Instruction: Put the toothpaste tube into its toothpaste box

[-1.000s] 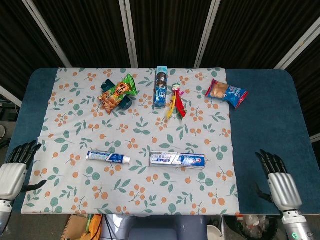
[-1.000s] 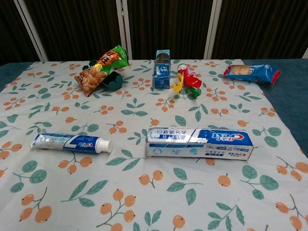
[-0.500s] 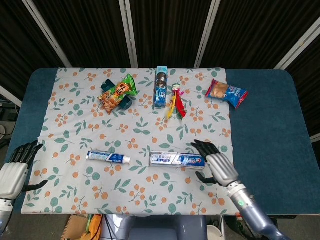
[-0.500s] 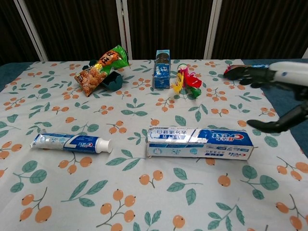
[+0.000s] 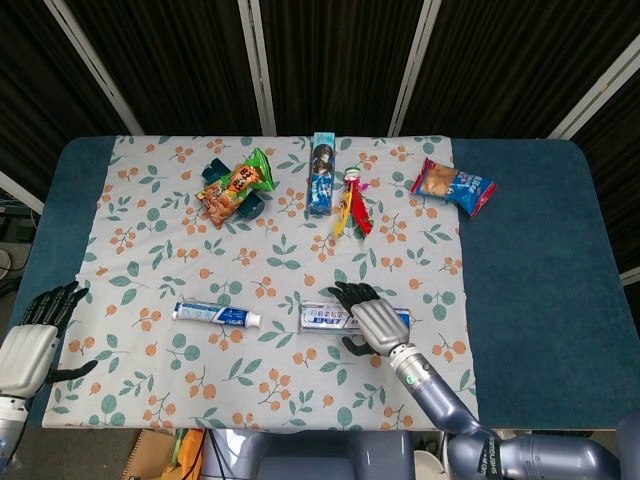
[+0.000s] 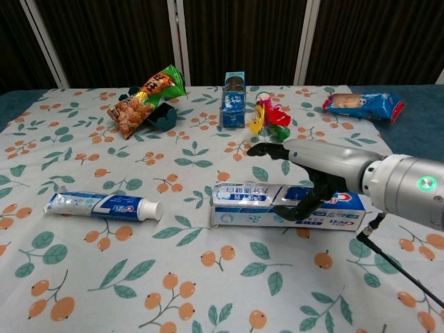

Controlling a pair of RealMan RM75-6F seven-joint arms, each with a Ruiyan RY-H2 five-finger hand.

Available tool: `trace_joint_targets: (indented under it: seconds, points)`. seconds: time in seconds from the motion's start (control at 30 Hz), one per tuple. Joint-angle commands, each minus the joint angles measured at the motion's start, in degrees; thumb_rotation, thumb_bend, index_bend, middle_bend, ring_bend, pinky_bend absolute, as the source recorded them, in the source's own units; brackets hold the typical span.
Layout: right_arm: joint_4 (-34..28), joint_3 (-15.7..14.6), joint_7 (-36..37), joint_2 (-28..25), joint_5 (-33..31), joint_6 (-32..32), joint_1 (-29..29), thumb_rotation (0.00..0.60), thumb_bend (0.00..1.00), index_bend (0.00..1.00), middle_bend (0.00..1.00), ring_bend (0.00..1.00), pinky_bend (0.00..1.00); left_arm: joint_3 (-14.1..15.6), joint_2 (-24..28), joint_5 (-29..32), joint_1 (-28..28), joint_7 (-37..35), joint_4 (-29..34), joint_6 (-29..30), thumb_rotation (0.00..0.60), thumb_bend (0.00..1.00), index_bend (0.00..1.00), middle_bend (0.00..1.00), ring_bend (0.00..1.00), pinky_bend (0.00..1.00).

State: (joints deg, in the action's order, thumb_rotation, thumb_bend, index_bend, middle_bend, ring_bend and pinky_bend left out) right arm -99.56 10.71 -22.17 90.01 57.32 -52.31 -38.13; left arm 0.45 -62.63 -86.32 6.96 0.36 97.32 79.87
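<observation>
Hovering over the long cardboard toothpaste box (image 6: 288, 206), right hand (image 6: 305, 170) has fingers spread; soft toothpaste tube (image 6: 103, 206) lies left, outside it.

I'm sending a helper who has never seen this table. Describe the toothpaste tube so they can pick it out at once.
On the floral cloth, look at the near half, where two long white-and-blue items lie end to end. The toothpaste tube is the one on the left, beside the toothpaste box under the right hand. Unlike the squared box, it is rounded, slimmer, and ends in a white cap pointing toward the box.
</observation>
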Motion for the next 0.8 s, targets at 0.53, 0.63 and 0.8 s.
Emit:
trace_joint_targets:
  seconds: [0.53, 0.63, 0.8]
  points:
    - [8.7, -1.3, -0.3, 8.0, -3.1, -3.9, -1.6, 0.6, 0.39, 0.19, 0.3, 0.19, 0.14, 0.0, 0.0, 0.3, 0.4, -0.5, 0.3, -0.9, 0.6, 0.01, 0.0, 0.0, 0.0, 0.0]
    - [8.4, -1.3, 0.3, 8.3, -1.1, -6.5, -0.7, 0.6, 0.39, 0.41, 0.5, 0.39, 0.31, -0.1, 0.0, 0.4, 0.5, -0.8, 0.3, -0.9, 0.6, 0.01, 0.0, 0.0, 0.0, 0.0]
    - [4.9, -1.1, 0.6, 5.6, -0.5, -7.1, -0.1, 0.6, 0.39, 0.5, 0.58, 0.48, 0.4, -0.1, 0.0, 0.5, 0.6, -0.8, 0.3, -1.2, 0.6, 0.01, 0.0, 0.0, 0.0, 0.0]
